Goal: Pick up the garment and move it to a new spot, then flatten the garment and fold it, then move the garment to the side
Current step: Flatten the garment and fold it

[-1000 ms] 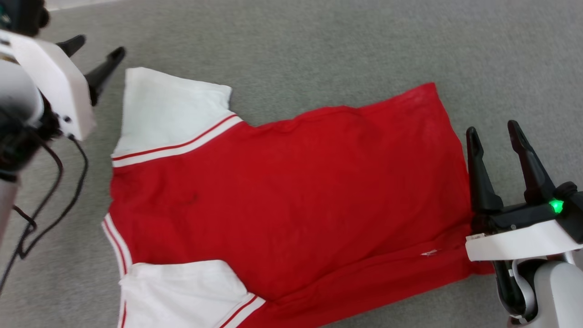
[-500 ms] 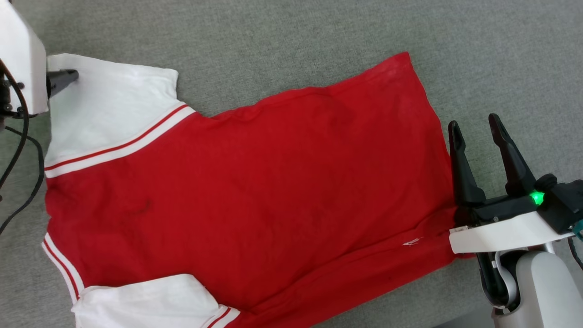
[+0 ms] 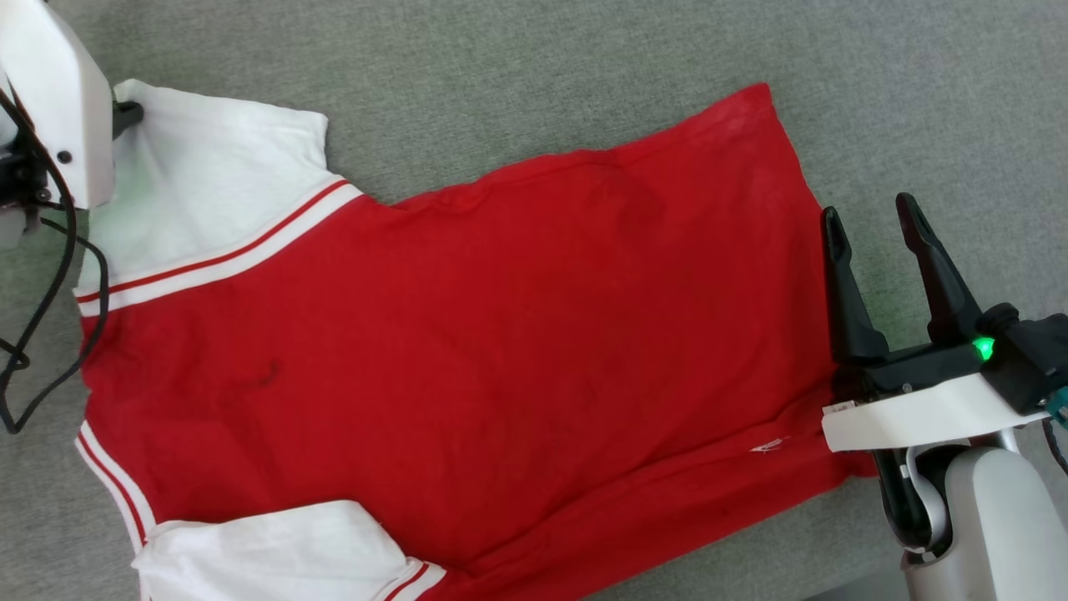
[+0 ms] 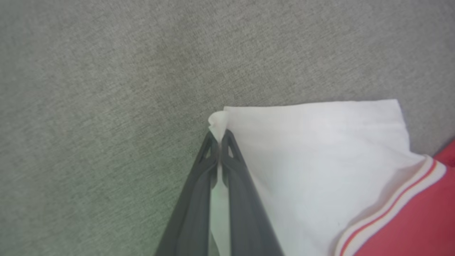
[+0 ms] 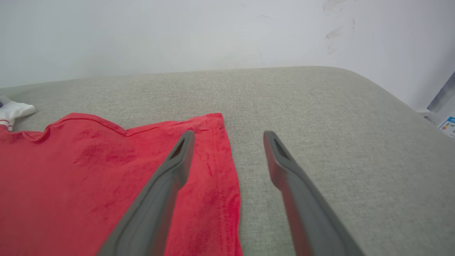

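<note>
Pinching garment by sleeve corner at 10 o'clock, left fingers clamped together; straddling hem at 3 o'clock, right fingers apart; long axis 9-to-3.

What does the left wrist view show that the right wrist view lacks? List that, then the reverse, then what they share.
Left wrist view: the left gripper, jaws shut on the corner of the garment's white sleeve, seen close up.
Right wrist view: the right gripper, jaws open, poised at the red hem, one finger over the red cloth and the other over bare surface, with a pale wall behind.
Shared: the red-and-white garment lying on the grey fabric surface.
</note>
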Robot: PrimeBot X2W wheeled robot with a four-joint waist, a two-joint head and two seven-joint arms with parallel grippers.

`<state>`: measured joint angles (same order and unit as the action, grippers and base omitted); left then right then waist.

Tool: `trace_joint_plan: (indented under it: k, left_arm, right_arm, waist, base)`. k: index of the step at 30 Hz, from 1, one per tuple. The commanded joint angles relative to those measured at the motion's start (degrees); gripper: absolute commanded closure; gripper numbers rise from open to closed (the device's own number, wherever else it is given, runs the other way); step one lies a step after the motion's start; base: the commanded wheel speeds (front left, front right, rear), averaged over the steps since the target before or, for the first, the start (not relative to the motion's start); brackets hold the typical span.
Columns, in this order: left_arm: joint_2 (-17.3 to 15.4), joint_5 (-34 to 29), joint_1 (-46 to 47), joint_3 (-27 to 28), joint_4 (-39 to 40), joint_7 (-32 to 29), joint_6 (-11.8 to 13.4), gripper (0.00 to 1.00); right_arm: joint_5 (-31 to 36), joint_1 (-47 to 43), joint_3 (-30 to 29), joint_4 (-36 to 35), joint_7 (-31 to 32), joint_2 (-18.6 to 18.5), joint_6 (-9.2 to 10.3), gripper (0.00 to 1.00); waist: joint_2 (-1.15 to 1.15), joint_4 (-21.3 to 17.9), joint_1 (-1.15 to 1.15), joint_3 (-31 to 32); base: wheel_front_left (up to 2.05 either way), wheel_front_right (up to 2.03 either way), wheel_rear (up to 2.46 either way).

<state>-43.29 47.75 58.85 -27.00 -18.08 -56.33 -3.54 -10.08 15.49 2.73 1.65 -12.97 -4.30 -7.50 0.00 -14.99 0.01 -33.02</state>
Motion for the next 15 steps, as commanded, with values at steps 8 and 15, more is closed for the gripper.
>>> trace_joint_plan:
  k: [8,15]
  left_arm:
    - [1.4,1.0,-3.3,0.7,0.6,7.5,-2.2,1.0]
    - [1.6,2.0,-6.4,-0.5,5.7,16.1,-3.7,1.0]
  right_arm:
    - [1.3,0.7,-0.4,-1.1,2.5,-2.7,0.02,0.0]
    - [-1.3,2.0,1.5,-2.7,12.3,-9.4,0.03,0.0]
  waist:
    - [0.0,3.5,-0.01,4.4]
    - [0.0,7.2,-0.01,9.0]
  base:
    - [0.0,0.0,0.0]
    - [0.0,0.0,0.0]
